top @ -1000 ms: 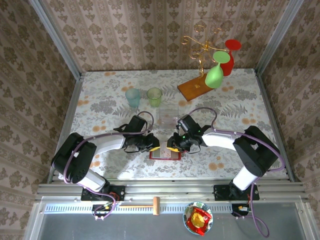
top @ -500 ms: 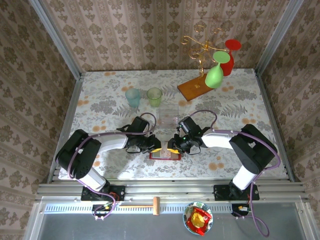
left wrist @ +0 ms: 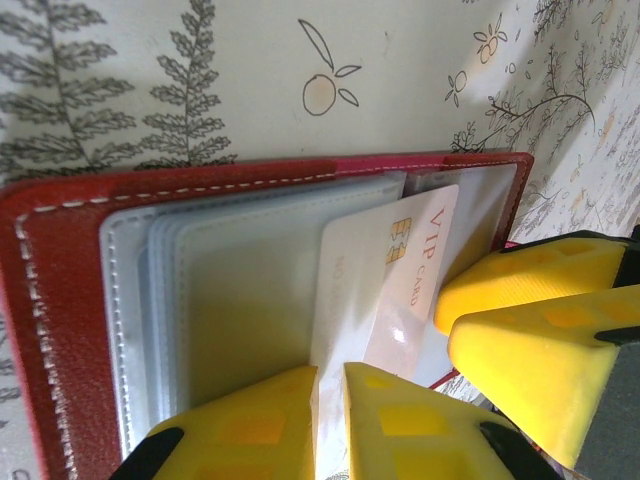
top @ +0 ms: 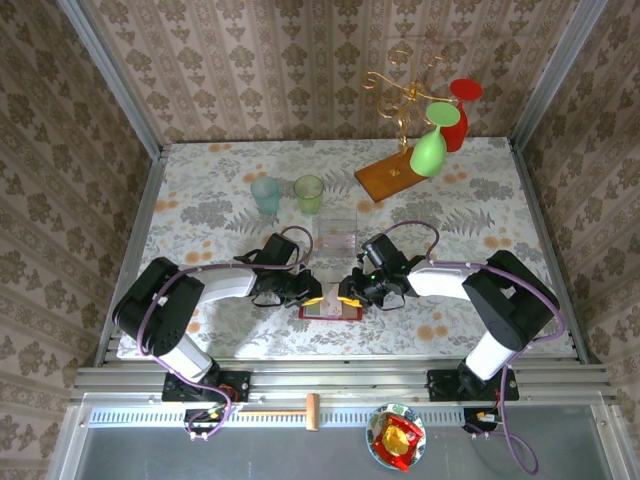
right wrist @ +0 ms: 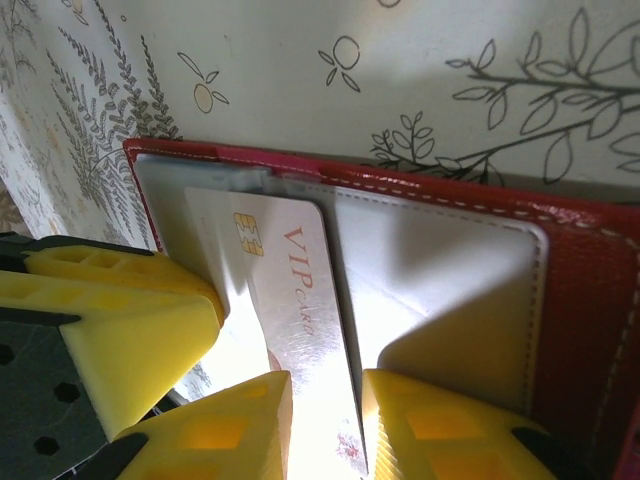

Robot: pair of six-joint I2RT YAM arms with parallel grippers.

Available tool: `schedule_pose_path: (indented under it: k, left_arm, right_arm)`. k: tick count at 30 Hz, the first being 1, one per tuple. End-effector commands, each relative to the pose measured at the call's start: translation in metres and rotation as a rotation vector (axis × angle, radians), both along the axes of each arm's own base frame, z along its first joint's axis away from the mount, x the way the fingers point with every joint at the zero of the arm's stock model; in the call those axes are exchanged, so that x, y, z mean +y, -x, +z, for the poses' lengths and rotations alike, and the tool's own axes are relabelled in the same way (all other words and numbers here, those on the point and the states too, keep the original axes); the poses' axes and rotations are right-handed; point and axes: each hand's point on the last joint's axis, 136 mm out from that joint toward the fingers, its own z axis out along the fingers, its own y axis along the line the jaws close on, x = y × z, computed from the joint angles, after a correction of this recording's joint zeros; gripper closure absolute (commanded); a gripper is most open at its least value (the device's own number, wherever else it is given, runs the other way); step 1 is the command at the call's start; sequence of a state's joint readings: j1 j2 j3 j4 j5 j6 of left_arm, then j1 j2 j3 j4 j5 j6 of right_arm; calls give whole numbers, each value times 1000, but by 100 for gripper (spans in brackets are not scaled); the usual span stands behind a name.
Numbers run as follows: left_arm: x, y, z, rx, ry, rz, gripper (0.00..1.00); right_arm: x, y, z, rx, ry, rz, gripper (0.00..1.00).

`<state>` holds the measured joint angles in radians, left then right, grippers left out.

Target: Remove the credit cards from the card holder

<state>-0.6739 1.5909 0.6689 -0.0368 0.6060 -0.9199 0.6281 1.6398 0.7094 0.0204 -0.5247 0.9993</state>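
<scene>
The red card holder (top: 330, 310) lies open on the table, its clear sleeves (left wrist: 240, 300) fanned out. A white-pink credit card (left wrist: 400, 280) marked VIP, with a gold chip, sticks partly out of a sleeve. My left gripper (top: 312, 296) is at the holder's left corner. In the left wrist view this left gripper (left wrist: 330, 420) has its jaws almost together on the hazy sleeve edge that covers the card's near end. My right gripper (top: 349, 294) is at the right corner. The bare credit card (right wrist: 300, 290) runs between the narrow jaws of the right gripper (right wrist: 325, 430).
Behind the holder stand a clear square box (top: 337, 231), a blue cup (top: 266, 194) and a green cup (top: 309, 192). At the back right a wooden board (top: 388, 176) carries a gold wire rack with a green and a red glass. The metal rail (top: 340, 378) runs along the near edge.
Both grippers and the holder have hardly moved. Neither grip has changed.
</scene>
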Motion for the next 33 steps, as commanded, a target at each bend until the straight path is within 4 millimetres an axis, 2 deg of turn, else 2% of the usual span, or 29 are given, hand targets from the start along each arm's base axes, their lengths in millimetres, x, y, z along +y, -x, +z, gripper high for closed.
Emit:
schedule_pose_path:
  k: [1,11,15,22,33]
  left_arm:
    - [5,7,-11,38,-40,-14,84]
    - [5,9,-12,44,-42,-16,84]
    - [5,8,-12,43,-41,-13,84]
    - [6,9,-13,48,-45,-13,85]
    - [6,10,-13,48,-45,-14,85]
  right_arm:
    - [-2,2,-2,0,-2,0,73]
    - [5,2,-5,23,-29,22,74]
    - [1,4,-9,27,-2,23,74]
    - [-10,2,-3,-13,71,32,73]
    - [1,4,-6,-3,15,55,74]
